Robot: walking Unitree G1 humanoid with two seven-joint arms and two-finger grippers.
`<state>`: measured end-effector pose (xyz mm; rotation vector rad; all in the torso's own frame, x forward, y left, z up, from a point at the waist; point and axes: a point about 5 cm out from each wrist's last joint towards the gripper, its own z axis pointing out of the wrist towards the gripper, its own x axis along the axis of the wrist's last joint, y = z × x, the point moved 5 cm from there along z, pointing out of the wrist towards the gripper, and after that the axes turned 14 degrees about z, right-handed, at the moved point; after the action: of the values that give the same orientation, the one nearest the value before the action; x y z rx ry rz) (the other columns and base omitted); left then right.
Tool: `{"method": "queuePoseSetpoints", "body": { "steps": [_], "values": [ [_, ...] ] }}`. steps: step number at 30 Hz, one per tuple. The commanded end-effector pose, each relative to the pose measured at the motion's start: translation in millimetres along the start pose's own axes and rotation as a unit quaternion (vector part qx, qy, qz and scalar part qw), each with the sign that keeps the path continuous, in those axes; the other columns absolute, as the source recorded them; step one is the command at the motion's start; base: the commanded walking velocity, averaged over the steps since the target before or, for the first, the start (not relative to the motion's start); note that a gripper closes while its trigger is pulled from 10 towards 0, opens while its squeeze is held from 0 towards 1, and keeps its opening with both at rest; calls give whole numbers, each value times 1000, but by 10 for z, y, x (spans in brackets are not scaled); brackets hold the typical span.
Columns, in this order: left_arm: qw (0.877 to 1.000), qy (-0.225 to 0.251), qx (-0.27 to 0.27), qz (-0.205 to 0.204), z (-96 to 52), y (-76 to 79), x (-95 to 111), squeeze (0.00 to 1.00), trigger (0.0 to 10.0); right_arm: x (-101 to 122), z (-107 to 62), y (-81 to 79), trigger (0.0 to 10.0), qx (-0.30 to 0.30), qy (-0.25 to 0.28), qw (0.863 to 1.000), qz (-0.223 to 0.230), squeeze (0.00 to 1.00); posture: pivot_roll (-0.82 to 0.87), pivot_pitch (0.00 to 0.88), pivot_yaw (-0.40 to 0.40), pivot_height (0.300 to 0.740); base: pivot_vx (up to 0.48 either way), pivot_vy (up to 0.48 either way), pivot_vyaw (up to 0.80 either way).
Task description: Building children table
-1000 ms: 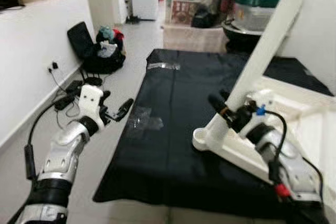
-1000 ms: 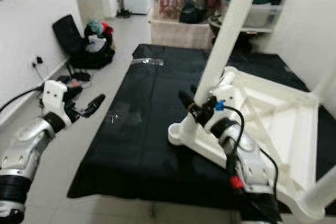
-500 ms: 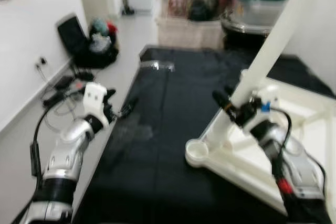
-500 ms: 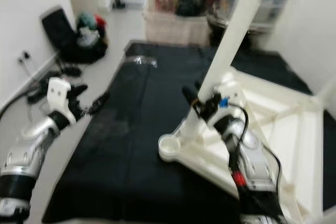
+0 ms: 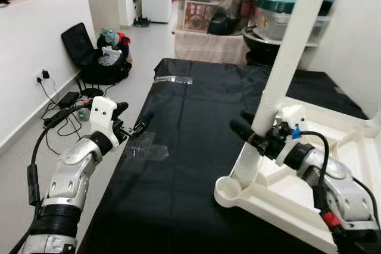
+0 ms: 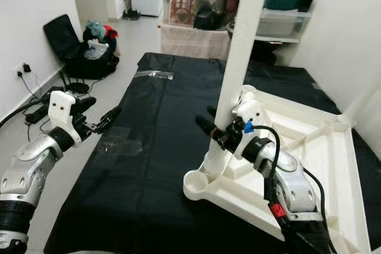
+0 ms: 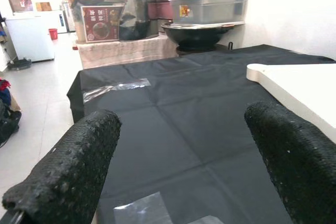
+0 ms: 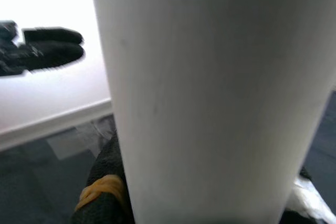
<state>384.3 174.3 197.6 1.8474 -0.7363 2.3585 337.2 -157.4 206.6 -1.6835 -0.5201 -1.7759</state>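
Observation:
A white children's table top (image 5: pixel 339 165) lies upside down on a black cloth (image 5: pixel 190 123). One round white table leg (image 5: pixel 286 63) stands almost upright just beside the socket at its near left corner. My right gripper (image 5: pixel 247 128) is shut on the lower part of that leg, one black finger on each side. Up close in the right wrist view is the leg (image 8: pixel 210 93), with a black finger (image 8: pixel 105 182) beside it. My left gripper (image 5: pixel 134 117) hangs open in the air over the cloth's left edge, holding nothing, and its fingers (image 7: pixel 68 171) stand wide apart.
Clear plastic wrappers (image 5: pixel 146 147) lie on the cloth. A black bag of clothes (image 5: pixel 104 57) and cables with a power strip (image 5: pixel 65 102) sit along the left wall. Storage boxes and tubs (image 5: pixel 208 22) stand past the cloth's far end. A white wall rises on the right.
The camera has shifted and the picture is sharp again. The leg in my right gripper now leans less and stands closer to upright. The left gripper stays open in about the same place.

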Motion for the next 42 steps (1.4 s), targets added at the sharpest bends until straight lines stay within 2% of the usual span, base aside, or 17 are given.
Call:
{"method": "queuePoseSetpoints", "body": {
  "steps": [1, 4, 5, 6, 7, 9, 11, 13, 18, 19, 20, 22, 25, 35, 42],
  "values": [
    [1000, -6, -4, -1, -19, 11, -32, 0, 10000, 43, 56, -52, 0, 12, 14, 1000, 7, 0, 78, 0, -87, 740, 0, 0, 0],
    [1000, -7, -4, -1, -22, 7, -33, 0, 10000, 156, 89, -4, 0, -4, 44, 999, 6, 0, 78, 0, -87, 740, 0, 0, 0],
    [1000, -7, -3, -1, -23, 5, -34, 0, 10000, 279, 115, 48, 0, -18, 72, 997, 8, 0, 79, 0, -86, 740, 0, 0, 0],
    [1000, -7, -3, -1, -23, 5, -34, 0, 10000, 279, 115, 48, 0, -18, 72, 997, 8, 0, 79, 0, -86, 740, 0, 0, 0],
    [1000, -7, -4, 0, -25, 3, -35, 0, 10000, 407, 129, 65, 0, -21, 98, 995, 14, 0, 80, 0, -86, 740, 0, 0, 0],
    [1000, -7, -4, 0, -27, 3, -37, 0, 10000, 486, 133, 52, 0, -16, 111, 993, 25, 0, 79, 0, -86, 740, 0, 0, 0],
    [1000, -8, -5, -1, -28, 6, -40, 0, 10000, 486, 126, 0, 0, 2, 102, 994, 29, 0, 79, 0, -86, 740, 0, 0, 0],
    [1000, -9, -5, -1, -31, 14, -46, 0, 10000, 369, 95, -111, 0, 36, 63, 997, 29, 0, 79, 0, -86, 740, 0, 0, 0],
    [1000, -9, -6, -1, -33, 18, -49, 0, 10000, 227, 42, -196, 0, 63, 27, 997, 33, 0, 78, 0, -85, 740, 0, 0, 0],
    [1000, -10, -7, -1, -35, 14, -53, 0, 10000, 124, -13, -246, 0, 81, 1, 996, 38, 0, 78, 0, -84, 740, 0, 0, 0],
    [1000, -11, -7, 0, -37, 8, -57, 0, 10000, 32, -67, -265, 0, 90, -23, 995, 43, 0, 74, 0, -82, 740, 0, 0, 0],
    [1000, -11, -7, 0, -37, 8, -57, 0, 10000, 32, -67, -265, 0, 90, -23, 995, 43, 0, 74, 0, -82, 740, 0, 0, 0],
    [1000, -12, -8, 0, -35, 9, -62, 0, 10000, -92, -139, -262, 0, 97, -53, 993, 48, 0, 75, 0, -82, 740, 0, 0, 0],
    [1000, -15, -6, 0, -47, -6, -75, 0, 10000, -182, -194, -368, 0, 123, -79, 987, 65, 0, 78, 0, -84, 740, 0, 0, 0],
    [1000, -16, -6, -1, -35, 0, -81, 0, 10000, -232, -118, -444, 0, 125, -66, 988, 63, 0, 75, 0, -78, 740, 0, 0, 0]
  ]
}}
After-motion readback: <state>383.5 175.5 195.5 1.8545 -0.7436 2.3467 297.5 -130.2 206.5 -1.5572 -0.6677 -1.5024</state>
